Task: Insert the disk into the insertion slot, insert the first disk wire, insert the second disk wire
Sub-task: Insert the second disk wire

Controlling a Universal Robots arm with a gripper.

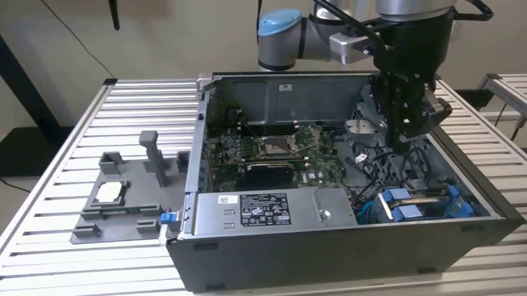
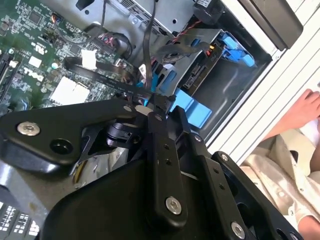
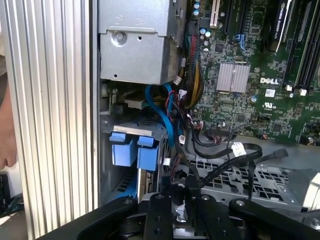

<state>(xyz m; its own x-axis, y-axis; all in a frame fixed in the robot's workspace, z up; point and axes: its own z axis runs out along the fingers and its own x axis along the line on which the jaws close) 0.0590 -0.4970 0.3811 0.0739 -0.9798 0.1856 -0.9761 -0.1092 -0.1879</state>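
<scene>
I see a slatted metal table (image 1: 45, 197) carrying the open computer case (image 1: 329, 262) and, at the exterior view's left, a grey fixture (image 1: 123, 213).

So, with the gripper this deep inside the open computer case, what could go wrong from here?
1. The gripper is still part open at the flat black wire with a white tag; loose blue and black wires hang close by and could snag.
2. A person's hand is near the dark computer case, on the side holding the grey metal drive cage with blue clips; a wide arm swing might reach it.
</scene>
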